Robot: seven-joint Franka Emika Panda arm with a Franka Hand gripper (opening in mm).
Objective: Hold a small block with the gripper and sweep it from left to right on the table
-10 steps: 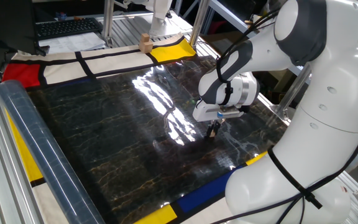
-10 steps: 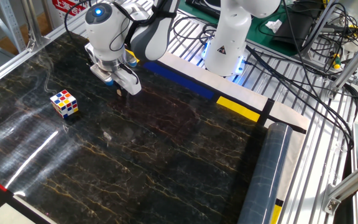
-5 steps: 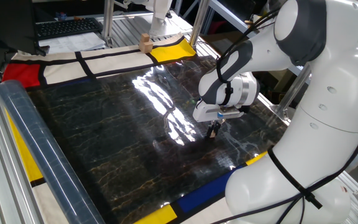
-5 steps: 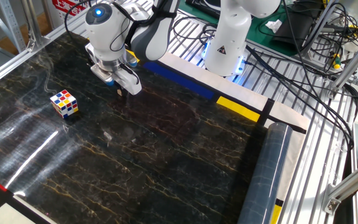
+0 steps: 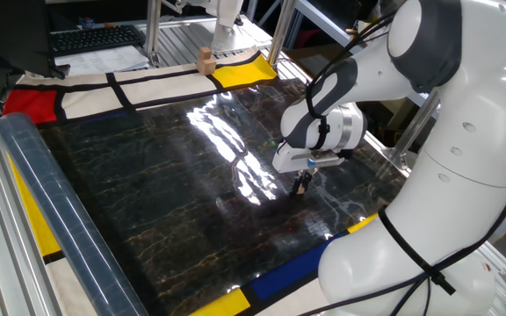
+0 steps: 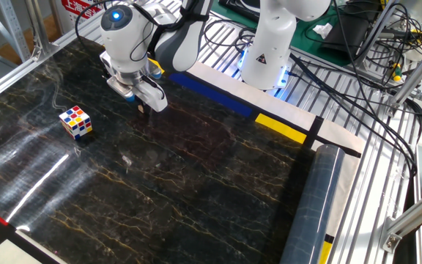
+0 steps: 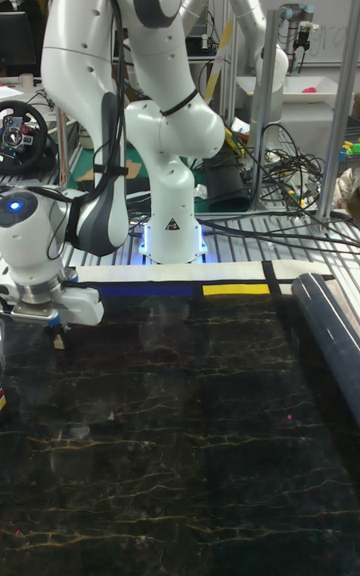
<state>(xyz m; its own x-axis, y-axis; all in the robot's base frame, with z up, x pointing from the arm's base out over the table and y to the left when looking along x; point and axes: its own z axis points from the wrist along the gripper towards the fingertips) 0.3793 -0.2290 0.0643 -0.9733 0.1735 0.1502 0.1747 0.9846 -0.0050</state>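
change: nothing has visibly moved since the earlier frames; arm, pincer and objects sit where they were.
pincer: the pincer (image 5: 301,183) (image 6: 141,107) (image 7: 57,337) points down at the bench, tips at or just above the surface; its fingers are drawn in narrow around a small tan thing.
block: the block (image 7: 59,342) shows as a tan speck between the fingertips in the tall view; in the other two views it is too small to make out clearly.
bench: glossy black marble bench (image 5: 165,202) (image 6: 196,191) (image 7: 180,416) with brownish veins, edged by yellow, blue, red and white panels.
pincer place: near the bench edge closest to the arm's base, just inside the blue strip (image 6: 211,92) (image 7: 145,289).
puzzle cube: the multicoloured cube (image 6: 75,122) sits on the bench, near the pincer but apart from it.
tall block: a larger tan block (image 5: 205,61) stands on the white border at the far edge, well apart from the pincer.
roll: a clear roll (image 5: 51,211) (image 6: 310,205) lies along one side of the bench.
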